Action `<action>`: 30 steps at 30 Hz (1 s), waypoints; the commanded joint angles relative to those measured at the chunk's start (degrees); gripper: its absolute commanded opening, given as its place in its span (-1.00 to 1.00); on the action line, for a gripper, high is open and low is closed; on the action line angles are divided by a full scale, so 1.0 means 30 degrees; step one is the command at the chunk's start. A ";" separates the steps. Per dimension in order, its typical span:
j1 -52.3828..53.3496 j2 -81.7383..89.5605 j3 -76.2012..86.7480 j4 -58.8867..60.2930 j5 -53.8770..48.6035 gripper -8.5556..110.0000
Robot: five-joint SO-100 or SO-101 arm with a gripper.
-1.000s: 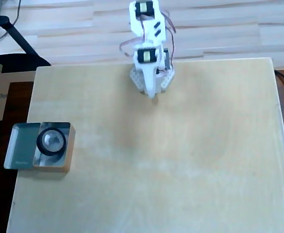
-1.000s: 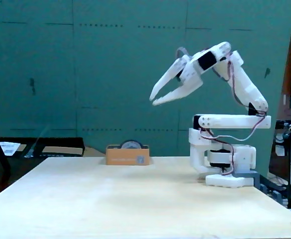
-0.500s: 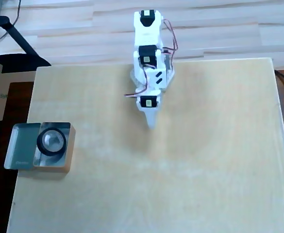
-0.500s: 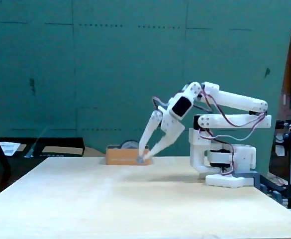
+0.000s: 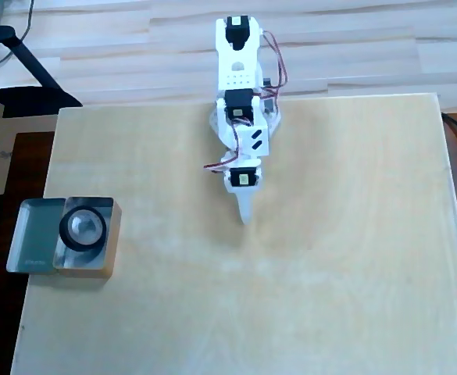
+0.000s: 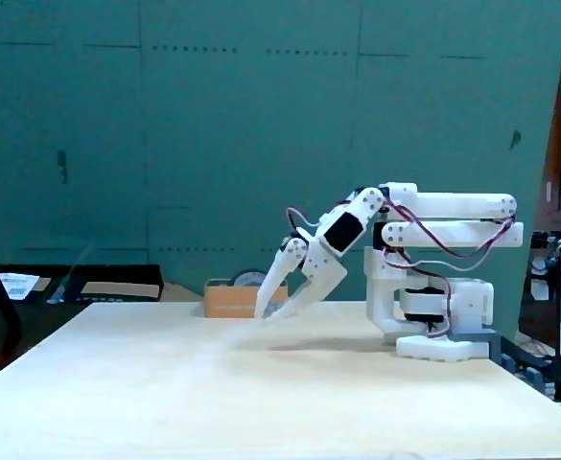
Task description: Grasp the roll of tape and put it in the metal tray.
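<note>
The pincer [image 6: 272, 313] hangs shut and empty, low over the tabletop [image 5: 306, 273]. The tape [image 5: 83, 227] already lies in the tray [image 5: 33, 246], well apart. A further lowering can knock the tips on the wood.

I've folded the arm [image 6: 433, 206] down: a second ago the gripper [image 6: 268, 314] was raised high near the table's [image 5: 353, 297] far edge, now it's stretched further toward the table middle, tips just above the surface, jaws still shut.
</note>
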 commanded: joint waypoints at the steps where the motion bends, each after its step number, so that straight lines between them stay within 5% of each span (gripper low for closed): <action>1: 0.0000 0.5068 0.0205 -0.0264 -0.0850 -0.87; 30: 0.0088 0.5186 0.0205 0.1875 -0.1875 -0.86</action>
